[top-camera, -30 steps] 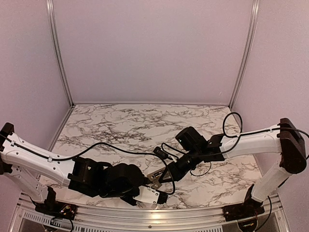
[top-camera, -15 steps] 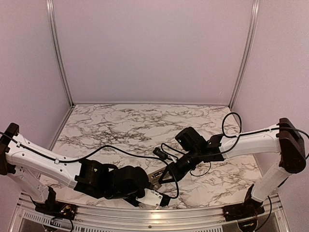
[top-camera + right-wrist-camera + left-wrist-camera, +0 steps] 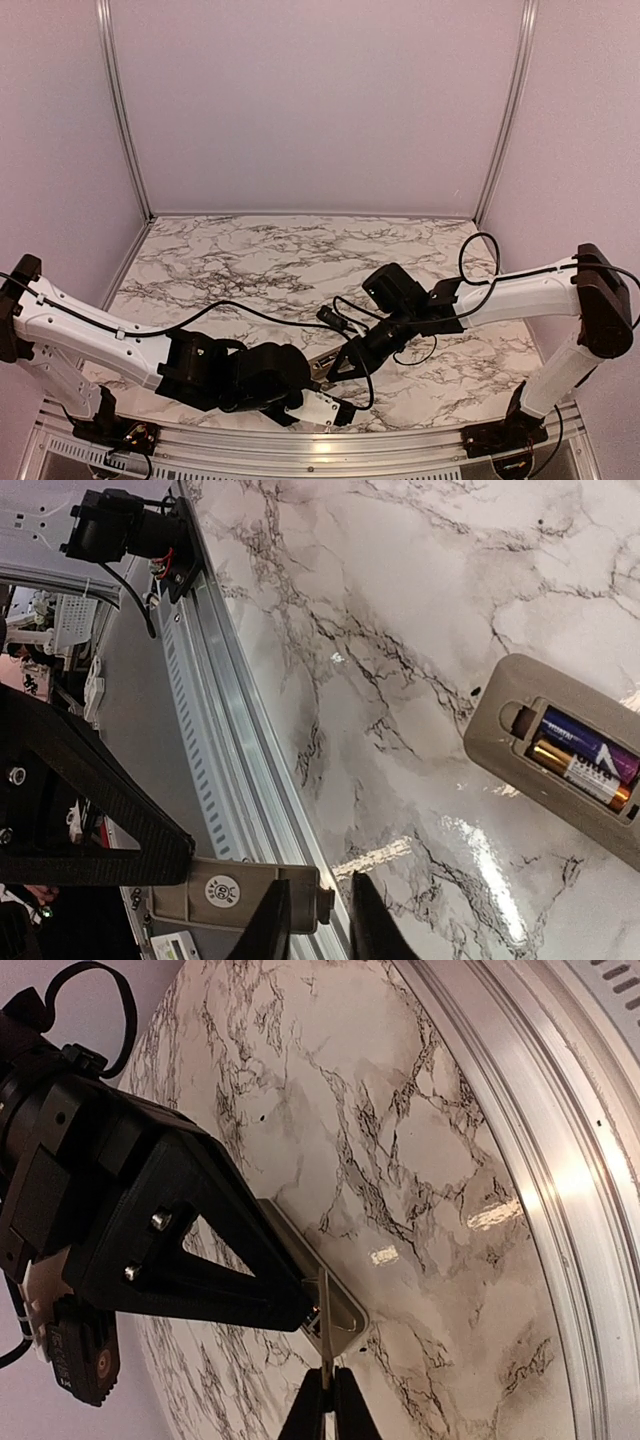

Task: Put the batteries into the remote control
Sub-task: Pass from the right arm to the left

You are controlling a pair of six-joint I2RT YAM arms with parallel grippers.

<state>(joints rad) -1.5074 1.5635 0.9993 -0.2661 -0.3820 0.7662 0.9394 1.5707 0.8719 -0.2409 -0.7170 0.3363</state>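
The remote control (image 3: 505, 725) lies back-up on the marble, and both batteries (image 3: 583, 757) sit side by side in its open recess. A flat grey cover piece (image 3: 230, 892) with a round sticker hangs above the table's front rail. My left gripper (image 3: 327, 1400) is shut on this cover (image 3: 324, 1325), which shows edge-on there, in front of the remote's end (image 3: 347, 1312). My right gripper (image 3: 320, 920) stands slightly open, with the cover's tabbed end in the gap between its fingers. In the top view both grippers meet near the front middle (image 3: 325, 375).
The aluminium front rail (image 3: 225, 740) runs right below the grippers. A black camera mount and cables (image 3: 125, 525) sit by the rail. The right arm's cable (image 3: 345, 320) loops over the marble table (image 3: 280, 260). Side walls close in the table.
My left gripper has closed onto the cover piece and shifted a little to the right. My right gripper's fingers have parted slightly from the cover.
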